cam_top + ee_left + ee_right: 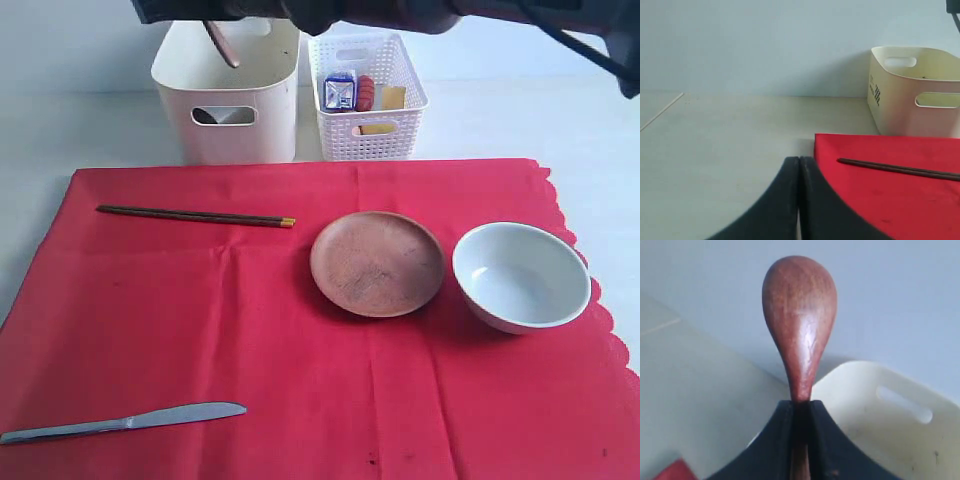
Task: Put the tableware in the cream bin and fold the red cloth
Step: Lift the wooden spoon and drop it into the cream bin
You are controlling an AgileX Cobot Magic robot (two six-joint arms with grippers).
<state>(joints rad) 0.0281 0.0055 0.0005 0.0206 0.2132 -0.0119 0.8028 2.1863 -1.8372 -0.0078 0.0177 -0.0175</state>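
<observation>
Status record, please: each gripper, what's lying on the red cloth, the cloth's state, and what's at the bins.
right gripper: shut on wooden spoon, held at the cream bin opening
left gripper: shut, empty, by a corner of the red cloth
on cloth: chopsticks, wooden plate, white bowl, table knife
cloth state: spread flat, unfolded
lattice basket: beside the bin, holds a carton
steel cup: not in view

Pale off-white bench (715,150), plain light blue-grey wall (765,45) along its far edge, soft even light
</observation>
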